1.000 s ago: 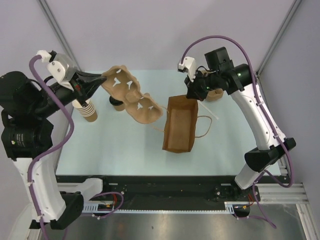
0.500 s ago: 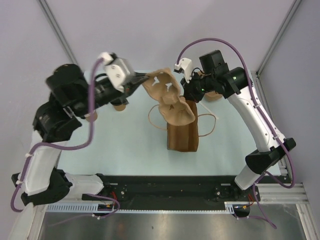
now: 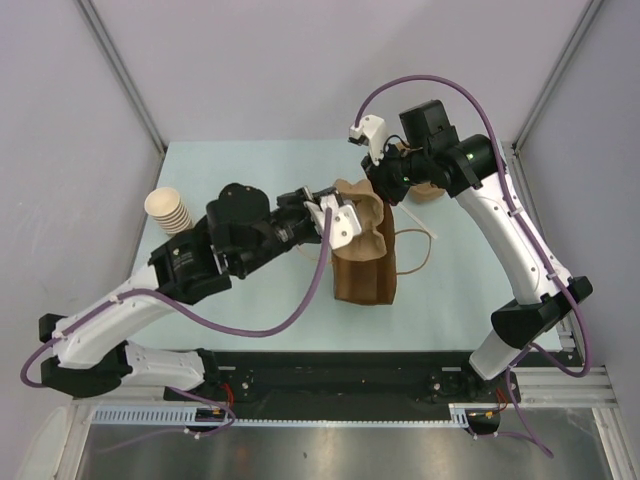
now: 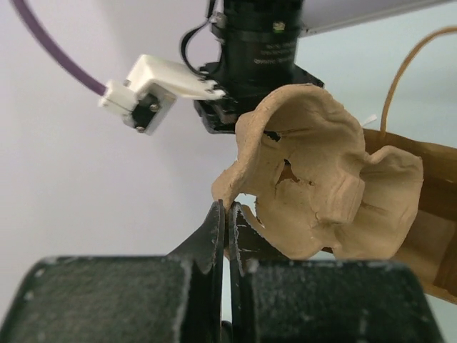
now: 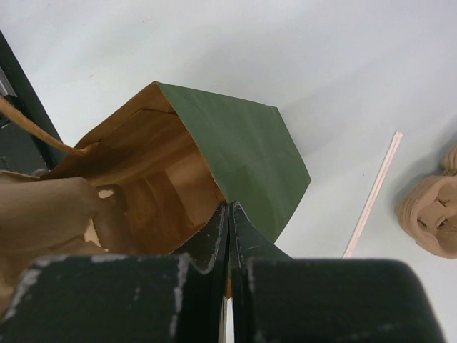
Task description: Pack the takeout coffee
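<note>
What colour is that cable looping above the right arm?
The cable is purple, clearest in the top external view.

Paper bag (image 3: 362, 278) stands mid desk (image 3: 250, 170), mouth up. Cup carrier (image 3: 365, 212) is at the bag's mouth, partly in it. Stack of cups (image 3: 168, 210) stands far L, well apart. Straw (image 3: 425, 228) lies just R of bag. 2nd carrier (image 3: 428, 192) sits behind the straw, back R.

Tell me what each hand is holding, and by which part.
Left hand: the moulded cup carrier, pinched at its outer edge. Right hand: the paper bag, pinched at the rim of its open mouth.
</note>
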Robot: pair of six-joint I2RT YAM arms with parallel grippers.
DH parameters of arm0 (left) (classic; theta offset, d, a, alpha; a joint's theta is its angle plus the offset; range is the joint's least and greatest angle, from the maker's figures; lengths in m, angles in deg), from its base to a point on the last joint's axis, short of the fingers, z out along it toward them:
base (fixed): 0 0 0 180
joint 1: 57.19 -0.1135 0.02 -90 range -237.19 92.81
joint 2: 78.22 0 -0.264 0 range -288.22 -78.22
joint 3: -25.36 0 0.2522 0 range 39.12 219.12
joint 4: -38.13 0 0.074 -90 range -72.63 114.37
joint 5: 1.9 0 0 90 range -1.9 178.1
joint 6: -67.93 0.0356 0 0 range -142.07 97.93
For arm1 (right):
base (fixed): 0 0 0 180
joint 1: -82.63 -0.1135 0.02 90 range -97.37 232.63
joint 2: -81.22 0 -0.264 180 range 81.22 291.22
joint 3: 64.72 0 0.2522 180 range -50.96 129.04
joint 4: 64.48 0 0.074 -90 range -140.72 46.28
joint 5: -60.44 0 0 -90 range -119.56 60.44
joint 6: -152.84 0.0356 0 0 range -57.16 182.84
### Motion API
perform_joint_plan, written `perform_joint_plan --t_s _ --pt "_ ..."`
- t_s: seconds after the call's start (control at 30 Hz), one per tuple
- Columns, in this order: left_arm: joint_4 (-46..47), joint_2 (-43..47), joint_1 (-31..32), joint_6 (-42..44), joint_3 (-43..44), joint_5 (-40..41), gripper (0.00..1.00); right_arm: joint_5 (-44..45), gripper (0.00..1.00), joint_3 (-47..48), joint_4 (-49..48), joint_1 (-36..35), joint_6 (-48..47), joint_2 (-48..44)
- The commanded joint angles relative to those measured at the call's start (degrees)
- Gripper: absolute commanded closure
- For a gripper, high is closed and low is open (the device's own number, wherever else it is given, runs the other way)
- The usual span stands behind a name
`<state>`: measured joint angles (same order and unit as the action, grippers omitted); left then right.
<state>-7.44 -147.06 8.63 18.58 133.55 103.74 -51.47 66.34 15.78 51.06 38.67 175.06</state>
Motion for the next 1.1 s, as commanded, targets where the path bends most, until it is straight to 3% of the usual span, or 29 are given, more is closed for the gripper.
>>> perform_joint_plan --t_s 0.0,0.37,0.77,1.07 --pt "8.86 2.92 2.99 6.2 -5.82 6.06 1.0 -1.73 1.0 0.3 -0.85 0.37 0.87 -1.65" --pt "8.7 -0.07 3.09 4.1 -12.68 6.16 1.0 -4.8 1.0 0.56 -0.58 1.42 0.87 -0.42" --pt "16.17 -1.12 -0.43 5.76 -21.39 3.96 1.0 -7.27 1.0 0.74 -0.14 2.3 0.52 0.55" --pt "10.64 -5.95 -5.08 1.99 -18.59 -0.08 1.0 -8.23 1.0 0.92 -0.05 2.48 0.43 0.99"
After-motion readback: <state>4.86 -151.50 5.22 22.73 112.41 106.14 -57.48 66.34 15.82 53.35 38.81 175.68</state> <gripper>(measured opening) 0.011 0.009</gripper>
